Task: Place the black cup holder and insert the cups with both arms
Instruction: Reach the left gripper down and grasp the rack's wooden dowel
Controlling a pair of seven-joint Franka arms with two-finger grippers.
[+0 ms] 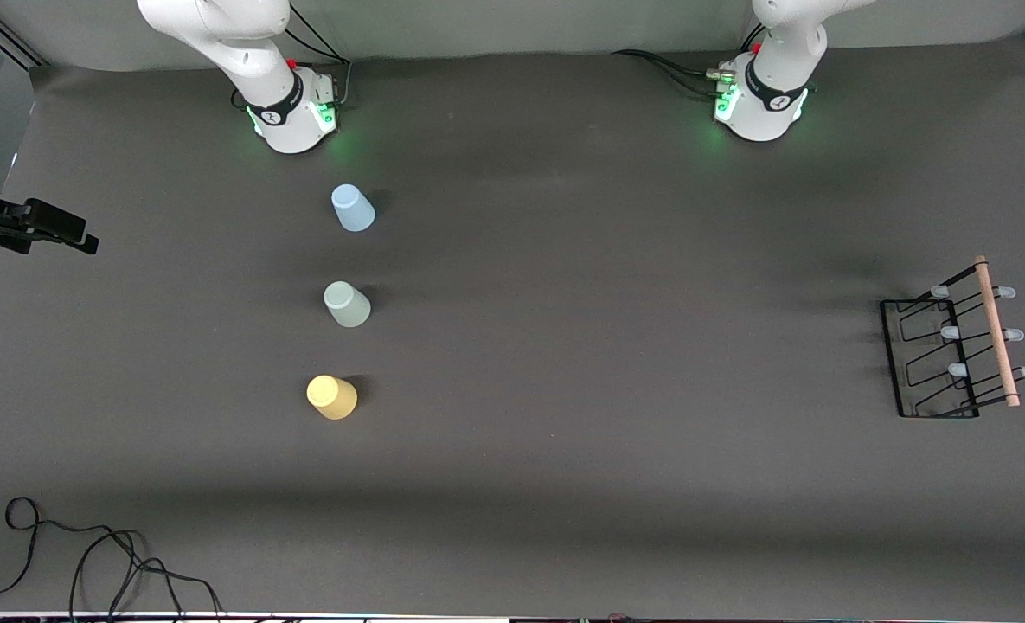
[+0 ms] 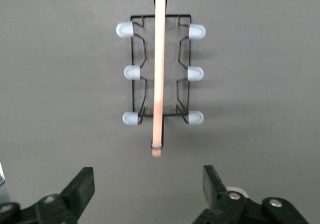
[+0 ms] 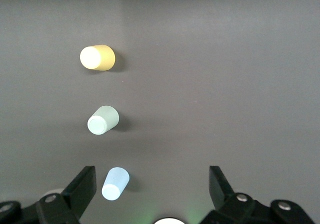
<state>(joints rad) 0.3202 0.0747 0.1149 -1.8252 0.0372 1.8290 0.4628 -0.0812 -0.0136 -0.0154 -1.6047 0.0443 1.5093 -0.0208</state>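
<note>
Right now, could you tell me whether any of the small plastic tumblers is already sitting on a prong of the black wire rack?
No: all six pale-tipped prongs of the black wire rack are bare.

High front camera facing both bases, left wrist view over the rack (image 2: 160, 74), right wrist view over cups (image 3: 103, 119)

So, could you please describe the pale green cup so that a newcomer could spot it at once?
Start at the right arm's base; three upturned cups stand in a row running from it toward the front camera. The pale green cup is the middle one, between the light blue cup and the yellow cup.
</note>
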